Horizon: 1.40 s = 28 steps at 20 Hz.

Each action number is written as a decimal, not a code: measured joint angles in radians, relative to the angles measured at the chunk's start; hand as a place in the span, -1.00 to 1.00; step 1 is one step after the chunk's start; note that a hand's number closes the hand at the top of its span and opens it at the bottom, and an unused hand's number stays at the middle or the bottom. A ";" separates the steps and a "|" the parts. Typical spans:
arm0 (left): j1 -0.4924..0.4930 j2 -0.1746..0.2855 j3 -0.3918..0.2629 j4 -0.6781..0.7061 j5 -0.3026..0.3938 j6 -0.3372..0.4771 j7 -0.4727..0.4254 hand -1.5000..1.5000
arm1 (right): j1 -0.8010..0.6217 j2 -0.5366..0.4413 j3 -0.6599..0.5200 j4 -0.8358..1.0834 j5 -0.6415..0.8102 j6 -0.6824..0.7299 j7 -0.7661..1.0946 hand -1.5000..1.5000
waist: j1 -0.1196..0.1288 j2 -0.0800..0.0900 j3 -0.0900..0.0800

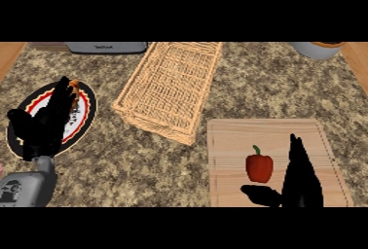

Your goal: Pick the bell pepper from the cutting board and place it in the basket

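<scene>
1. Resting near the middle of the board, the pepper has not been picked up yet. Its stem points toward the far side.
2. The right hand is just beside the pepper on its right. Its fingers are straight and set wide from the thumb, which reaches across the pepper's near side. The hand holds nothing. This pose looks like a set-up to close round the pepper from the side.
3. The basket lies on the table just past the board's far left corner, open side up. The carry would likely go up and left, and the basket's near rim seems the only edge to lift over.
4. The left hand rests open, fingers up, over a plate at the left, well apart from that route.
5. A grey appliance and a grey pot stand at the far edge, away from the likely path.
</scene>
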 measured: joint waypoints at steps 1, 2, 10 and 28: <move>-0.006 -0.007 0.002 0.003 -0.006 0.002 0.004 0.00 | -0.015 0.004 0.007 0.017 0.008 -0.005 0.011 -1.00 | 0.000 0.000 0.000; -0.003 -0.004 0.015 0.015 -0.001 -0.012 -0.011 0.00 | -0.023 0.003 -0.001 0.033 0.005 -0.008 0.004 -1.00 | 0.000 0.000 0.000; 0.001 -0.014 0.050 -0.010 -0.025 -0.042 0.008 0.00 | -0.014 -0.001 -0.011 0.100 -0.012 -0.049 -0.037 -1.00 | 0.001 0.000 0.000; -0.041 -0.039 0.084 0.026 -0.050 -0.066 0.010 0.00 | -0.105 -0.029 -0.080 0.276 -0.139 0.001 -0.184 1.00 | -0.002 -0.017 -0.021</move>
